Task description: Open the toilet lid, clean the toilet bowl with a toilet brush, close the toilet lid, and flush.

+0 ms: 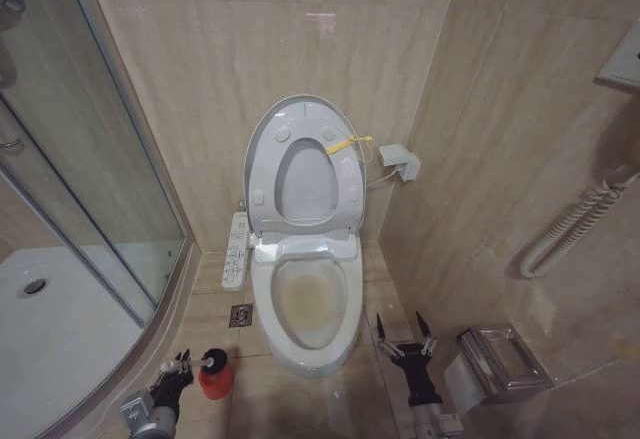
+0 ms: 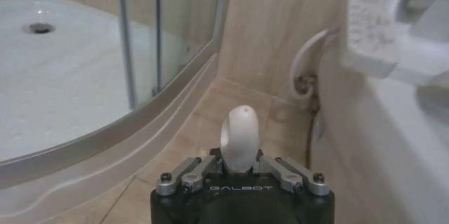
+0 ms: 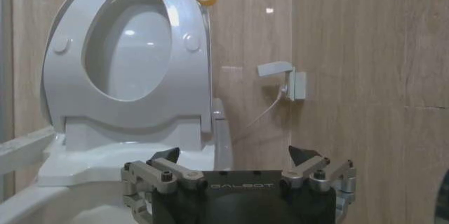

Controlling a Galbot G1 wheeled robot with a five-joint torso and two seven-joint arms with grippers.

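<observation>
Down at lower left, left gripper (image 1: 181,364) is clamped on the brush (image 2: 239,137), whose white handle rises between the fingers, beside its red holder (image 1: 214,376) on the floor. Right gripper (image 1: 404,339) hangs spread apart at lower right, just beside the bowl (image 1: 305,304). Lid (image 1: 300,124) stands raised against the wall, upper centre.

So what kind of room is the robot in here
A bathroom, most likely in a home or hotel: a white toilet bowl with its toilet lid raised against tiled walls, a curved glass shower enclosure beside it, and a metal toilet paper holder on the wall.
</observation>
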